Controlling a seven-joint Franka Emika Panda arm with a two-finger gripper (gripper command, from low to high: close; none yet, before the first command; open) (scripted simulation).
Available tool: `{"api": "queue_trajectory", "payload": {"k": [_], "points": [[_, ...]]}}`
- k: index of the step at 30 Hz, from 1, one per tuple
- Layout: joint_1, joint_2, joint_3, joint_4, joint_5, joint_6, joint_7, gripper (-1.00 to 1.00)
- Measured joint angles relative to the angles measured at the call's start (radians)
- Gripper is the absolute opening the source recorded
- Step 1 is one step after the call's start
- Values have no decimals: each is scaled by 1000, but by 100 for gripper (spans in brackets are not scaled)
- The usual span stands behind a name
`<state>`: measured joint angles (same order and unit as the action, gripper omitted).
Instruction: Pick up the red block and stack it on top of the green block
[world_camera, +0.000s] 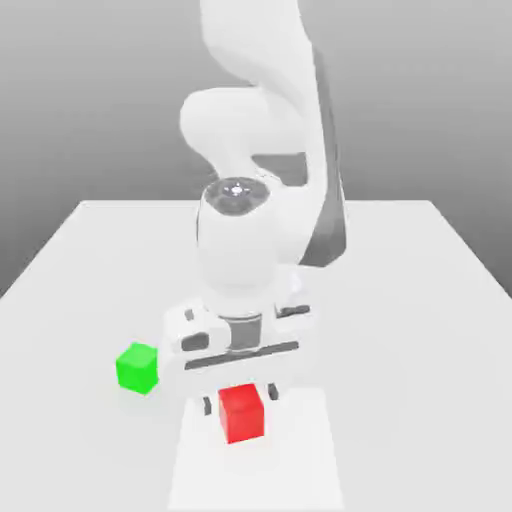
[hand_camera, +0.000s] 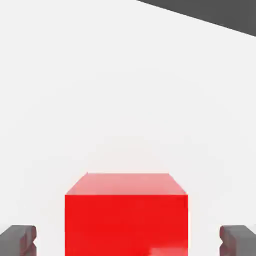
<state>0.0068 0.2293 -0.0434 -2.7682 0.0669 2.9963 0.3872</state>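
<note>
Gripper (world_camera: 240, 400) poised w/ jaws apart, gap seen either side of red block (world_camera: 242, 414); nothing clamped. Green block (world_camera: 138, 368) seen toward ext. view's left, near hand. Risks: red poss. nudged or pinched near edge if jaws closed off-ctr. or too high; green poss. knocked if hand swung sideways w/o enough lift.

smooth matt red cube (world_camera: 242, 413), flat matt green cube (world_camera: 138, 368), glossy white arm casing (world_camera: 236, 245), smooth pale tabletop (world_camera: 80, 440)
</note>
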Motion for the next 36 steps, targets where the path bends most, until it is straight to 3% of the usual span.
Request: {"api": "queue_trajectory", "payload": {"k": [6, 14, 20, 27, 36], "points": [[-3, 1, 2, 0, -4, 0, 4, -100], [-24, -250, -26, -45, -93, -204, 72, -100], [-188, -383, -105, -109, -195, -268, 173, -100], [-359, -519, -195, -191, -234, -323, 239, -100], [-287, -275, -257, -195, -62, -81, 130, -100]]}}
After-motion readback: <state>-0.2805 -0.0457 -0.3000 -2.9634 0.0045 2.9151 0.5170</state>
